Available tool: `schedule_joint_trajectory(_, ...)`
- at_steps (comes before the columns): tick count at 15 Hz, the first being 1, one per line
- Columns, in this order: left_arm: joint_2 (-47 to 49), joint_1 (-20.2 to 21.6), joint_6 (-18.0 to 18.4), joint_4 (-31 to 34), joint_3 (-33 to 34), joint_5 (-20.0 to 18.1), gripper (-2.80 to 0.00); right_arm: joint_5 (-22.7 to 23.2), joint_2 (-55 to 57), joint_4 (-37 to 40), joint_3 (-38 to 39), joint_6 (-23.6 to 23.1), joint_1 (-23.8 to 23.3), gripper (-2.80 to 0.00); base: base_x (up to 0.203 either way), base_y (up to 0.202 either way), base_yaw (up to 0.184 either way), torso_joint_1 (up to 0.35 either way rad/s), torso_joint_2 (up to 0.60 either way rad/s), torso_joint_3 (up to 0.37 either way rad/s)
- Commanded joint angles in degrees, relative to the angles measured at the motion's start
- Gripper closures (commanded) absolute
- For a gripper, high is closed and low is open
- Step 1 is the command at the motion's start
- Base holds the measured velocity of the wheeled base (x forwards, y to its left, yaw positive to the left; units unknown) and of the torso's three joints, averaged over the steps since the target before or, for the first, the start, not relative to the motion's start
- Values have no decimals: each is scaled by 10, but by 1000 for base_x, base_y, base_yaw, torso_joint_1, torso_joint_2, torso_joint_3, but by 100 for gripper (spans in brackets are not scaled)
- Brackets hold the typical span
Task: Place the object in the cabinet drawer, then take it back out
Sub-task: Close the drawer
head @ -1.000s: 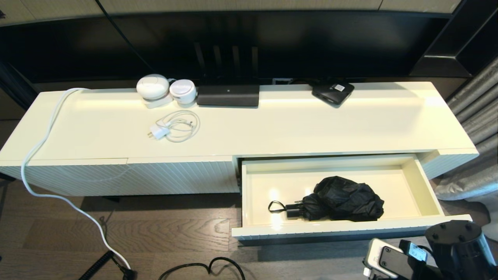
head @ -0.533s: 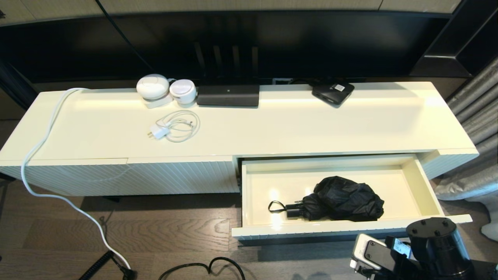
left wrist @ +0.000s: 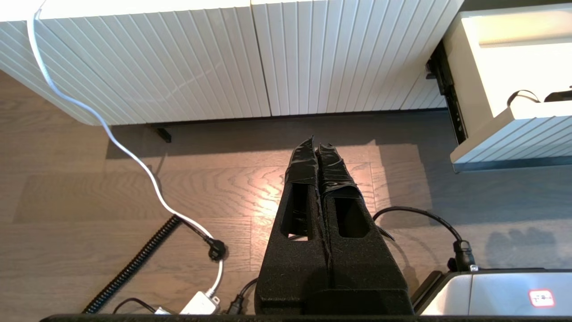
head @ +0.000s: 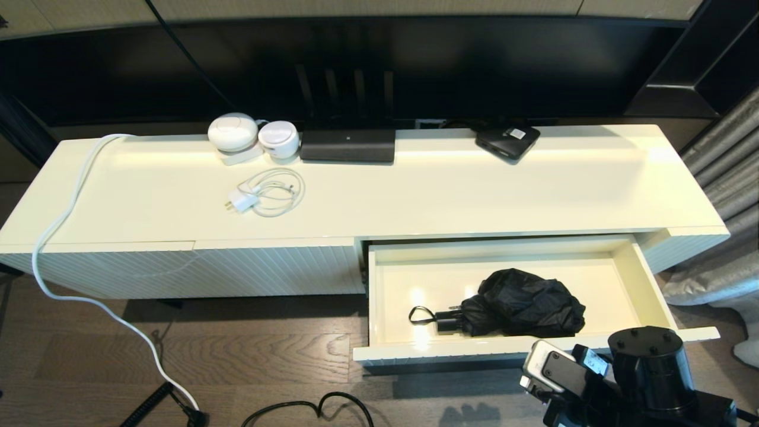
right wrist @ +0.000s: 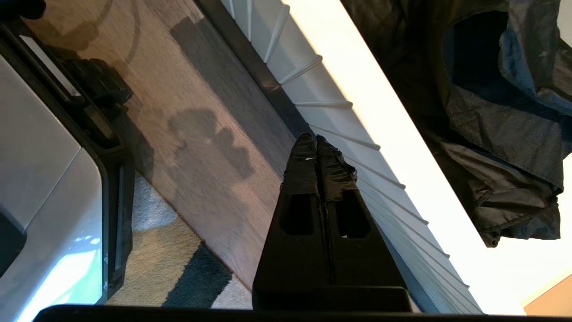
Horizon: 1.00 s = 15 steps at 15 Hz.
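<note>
Left gripper: parked low over the wood floor in front of the ribbed panel, fingers pressed together, nothing held. Idle.

Charger with coiled cable lies on the worktop, left of centre; black box sits at the back, further right. Neither matters here.

Drawer: pulled fully out, on the right half of the cabinet. Umbrella lies inside on the glossy floor of the drawer, handle and wrist loop pointing left, bunched fabric to the right, close to the front wall.

Right gripper: fingers shut tight, empty, tips just outside the drawer's ribbed front, over the floor. In the head view the right arm stands at the drawer's front right corner, near the umbrella but not touching it.

Judgement: umbrella is in, so the putting-in half looks done; whether the drawer is to be pushed shut first or the taking-out begins now, cannot tell. For retrieval the gripper must open, rise over the front wall, and come down on the fabric bundle or handle. Fabric is loose and slippery, so a grip on the firmer handle end seems safer.
</note>
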Motion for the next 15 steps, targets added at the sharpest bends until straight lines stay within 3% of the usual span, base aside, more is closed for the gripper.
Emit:
schedule_joint_trajectory(1,1,0,0,0,1,0,0,-1,7,-13,11,-4,0,0,0,0,0,0,0,0)
schedule_joint_trajectory(5,1,0,0,0,1,0,0,-4,12,-82,37,-7,0,0,0,0,0,0,0,0)
schedule_joint_trajectory(15,1,0,0,0,1,0,0,-6,75,-165,49,-9,-8,0,0,0,0,0,0,0)
